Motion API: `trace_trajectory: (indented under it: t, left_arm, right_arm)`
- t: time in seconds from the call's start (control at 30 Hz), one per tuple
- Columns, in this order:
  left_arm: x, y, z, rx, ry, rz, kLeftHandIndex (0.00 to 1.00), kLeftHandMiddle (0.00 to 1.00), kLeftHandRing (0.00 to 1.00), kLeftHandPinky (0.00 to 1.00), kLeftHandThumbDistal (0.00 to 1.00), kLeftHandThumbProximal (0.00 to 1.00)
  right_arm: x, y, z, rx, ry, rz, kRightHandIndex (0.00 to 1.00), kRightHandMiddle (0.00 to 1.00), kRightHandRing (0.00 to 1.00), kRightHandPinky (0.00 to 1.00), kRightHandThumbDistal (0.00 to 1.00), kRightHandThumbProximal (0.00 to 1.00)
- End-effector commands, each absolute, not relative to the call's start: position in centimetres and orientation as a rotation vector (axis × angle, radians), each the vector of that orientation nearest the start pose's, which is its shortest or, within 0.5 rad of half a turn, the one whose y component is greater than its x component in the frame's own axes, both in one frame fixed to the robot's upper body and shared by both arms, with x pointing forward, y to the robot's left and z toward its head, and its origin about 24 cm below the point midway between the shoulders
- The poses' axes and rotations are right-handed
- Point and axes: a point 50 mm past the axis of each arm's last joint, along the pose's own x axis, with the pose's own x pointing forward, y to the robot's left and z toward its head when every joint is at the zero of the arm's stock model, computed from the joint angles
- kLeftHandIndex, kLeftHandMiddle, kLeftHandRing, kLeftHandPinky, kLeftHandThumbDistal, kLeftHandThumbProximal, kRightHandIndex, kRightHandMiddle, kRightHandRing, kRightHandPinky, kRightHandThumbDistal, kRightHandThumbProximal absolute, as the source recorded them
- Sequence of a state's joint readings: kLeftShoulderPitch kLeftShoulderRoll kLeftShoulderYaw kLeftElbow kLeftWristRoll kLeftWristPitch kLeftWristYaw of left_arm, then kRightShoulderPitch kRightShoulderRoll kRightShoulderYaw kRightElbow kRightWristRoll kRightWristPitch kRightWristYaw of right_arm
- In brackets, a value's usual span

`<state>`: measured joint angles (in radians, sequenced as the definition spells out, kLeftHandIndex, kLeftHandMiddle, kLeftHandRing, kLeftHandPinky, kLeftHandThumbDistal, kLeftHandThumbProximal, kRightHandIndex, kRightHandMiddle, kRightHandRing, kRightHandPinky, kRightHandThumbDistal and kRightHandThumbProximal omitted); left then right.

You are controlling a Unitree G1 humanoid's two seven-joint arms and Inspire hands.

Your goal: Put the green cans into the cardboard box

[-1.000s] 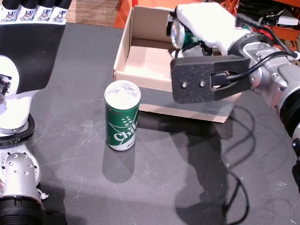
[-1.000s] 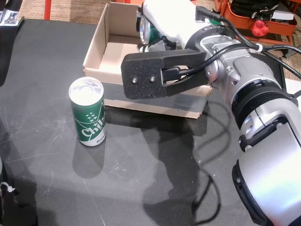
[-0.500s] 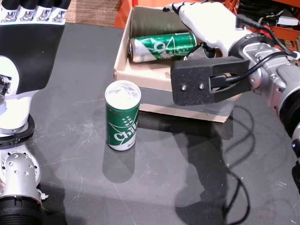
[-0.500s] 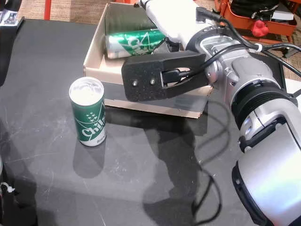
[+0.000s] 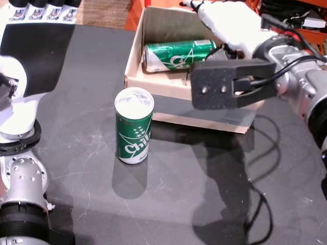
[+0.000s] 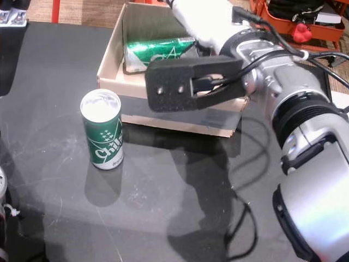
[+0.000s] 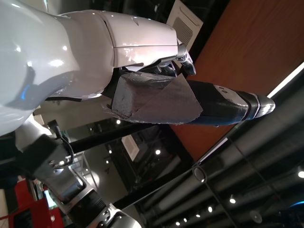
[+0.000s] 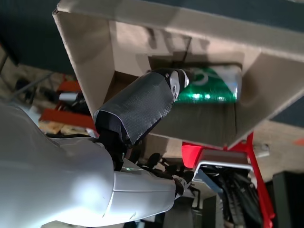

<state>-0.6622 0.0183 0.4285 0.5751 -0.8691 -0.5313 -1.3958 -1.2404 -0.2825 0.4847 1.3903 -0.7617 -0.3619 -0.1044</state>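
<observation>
One green can (image 5: 177,54) is lying on its side inside the box (image 5: 134,61), its length running across the floor of the box, its bottom end pointing toward the box's left wall. In both head views it shows the same way (image 6: 158,52). In the right wrist view the can (image 8: 209,85) is lying against the far inner wall, apart from the taped thumb that is crossing in front of it.

The right hand (image 5: 227,23) is hovering over the box's right end, above and just beside the can's top end, not touching it. Its fingers are spread and holding nothing. In a head view the same hand (image 6: 199,19) is reaching in from the right, a black foam block on the wrist hiding part of the box's front wall.

A second can (image 5: 134,125) is standing upright on the dark table (image 5: 204,194), just in front of the box's front left corner and well apart from the right hand.

The left hand (image 5: 36,46) is hanging at the far left, away from both cans, fingers straight and gripping nothing.
</observation>
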Motion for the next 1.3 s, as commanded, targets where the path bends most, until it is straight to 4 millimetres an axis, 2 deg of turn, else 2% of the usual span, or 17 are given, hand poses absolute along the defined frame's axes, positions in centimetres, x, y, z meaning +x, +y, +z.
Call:
trace_trajectory:
  t: [0.0, 0.07, 0.13, 0.17, 0.2, 0.27, 0.33, 0.37, 0.4, 0.53, 0.67, 0.73, 0.77, 1.0, 1.13, 1.27]
  left_arm:
    - [31.6, 17.9, 15.4, -0.311, -1.135, -0.782, 0.96, 0.96, 0.80, 0.88, 0.88, 1.00]
    - [31.7, 18.0, 15.4, -0.261, -1.130, -0.783, 0.96, 0.96, 0.72, 0.87, 0.99, 1.00]
    - [31.8, 18.2, 15.4, -0.207, -1.107, -0.777, 0.96, 0.94, 0.68, 0.85, 1.00, 1.00]
    - [31.7, 18.3, 15.4, -0.157, -1.073, -0.768, 0.96, 0.94, 0.70, 0.84, 1.00, 1.00]
    - [31.5, 18.3, 15.5, -0.114, -1.042, -0.762, 0.97, 0.96, 0.72, 0.84, 1.00, 0.93]
    - [31.5, 18.1, 15.4, -0.068, -1.022, -0.803, 1.00, 1.00, 0.82, 0.95, 1.00, 0.83]
    - [31.5, 17.8, 14.7, -0.005, -0.968, -0.818, 1.00, 1.00, 0.93, 1.00, 1.00, 0.71]
    - [31.6, 17.6, 14.3, 0.019, -0.926, -0.832, 1.00, 1.00, 0.99, 1.00, 1.00, 0.61]
    - [31.6, 17.3, 13.9, 0.050, -0.882, -0.839, 1.00, 1.00, 1.00, 1.00, 1.00, 0.55]
    - [31.8, 16.0, 12.6, 0.136, -0.745, -0.921, 1.00, 1.00, 1.00, 1.00, 1.00, 0.46]
    - [31.8, 14.6, 11.4, 0.220, -0.668, -0.960, 1.00, 1.00, 1.00, 1.00, 1.00, 0.49]
    - [31.7, 14.1, 10.7, 0.235, -0.657, -0.965, 1.00, 1.00, 1.00, 1.00, 1.00, 0.41]
    - [31.6, 13.8, 10.5, 0.241, -0.660, -0.965, 1.00, 1.00, 1.00, 1.00, 1.00, 0.43]
    - [31.4, 13.3, 9.8, 0.250, -0.681, -0.962, 1.00, 1.00, 1.00, 1.00, 1.00, 0.45]
    - [31.3, 13.2, 9.6, 0.241, -0.675, -0.968, 1.00, 1.00, 1.00, 1.00, 1.00, 0.44]
    - [31.3, 13.3, 9.6, 0.239, -0.668, -0.971, 1.00, 1.00, 1.00, 1.00, 1.00, 0.44]
  right_arm:
    - [41.8, -13.0, 16.0, -1.373, -0.224, 0.333, 0.87, 0.92, 0.98, 1.00, 1.00, 1.00]
    - [41.7, -13.6, 16.1, -1.312, -0.237, 0.324, 0.86, 0.91, 0.98, 0.99, 1.00, 1.00]
    - [41.5, -14.3, 16.1, -1.254, -0.250, 0.316, 0.85, 0.89, 0.97, 0.99, 1.00, 1.00]
    - [41.4, -14.6, 16.0, -1.216, -0.260, 0.314, 0.85, 0.87, 0.96, 0.98, 1.00, 0.99]
    - [41.3, -15.0, 16.0, -1.188, -0.271, 0.311, 0.85, 0.87, 0.96, 0.98, 1.00, 1.00]
    - [41.0, -15.7, 15.8, -1.124, -0.278, 0.302, 0.84, 0.88, 0.97, 0.98, 1.00, 1.00]
    - [40.8, -16.4, 15.7, -1.058, -0.285, 0.290, 0.82, 0.88, 0.96, 0.97, 1.00, 0.98]
    - [40.6, -16.8, 15.7, -1.017, -0.294, 0.281, 0.80, 0.88, 0.96, 0.97, 0.98, 0.96]
    - [40.5, -17.2, 15.7, -0.977, -0.303, 0.273, 0.80, 0.88, 0.95, 0.97, 0.96, 0.95]
    - [40.1, -18.1, 15.9, -0.877, -0.332, 0.245, 0.80, 0.88, 0.95, 0.97, 0.98, 0.98]
    - [39.8, -18.9, 16.0, -0.839, -0.356, 0.226, 0.82, 0.89, 0.94, 0.95, 0.84, 0.93]
    - [39.8, -19.2, 16.1, -0.830, -0.363, 0.219, 0.83, 0.89, 0.94, 0.95, 0.78, 0.92]
    - [39.7, -19.3, 16.1, -0.827, -0.363, 0.217, 0.82, 0.88, 0.94, 0.95, 0.77, 0.91]
    - [39.7, -19.7, 15.9, -0.816, -0.356, 0.205, 0.82, 0.88, 0.92, 0.95, 0.88, 0.91]
    - [39.7, -19.7, 15.6, -0.800, -0.340, 0.208, 0.82, 0.87, 0.91, 0.95, 0.86, 0.87]
    - [39.6, -19.7, 15.1, -0.784, -0.308, 0.211, 0.81, 0.87, 0.91, 0.95, 0.90, 0.87]
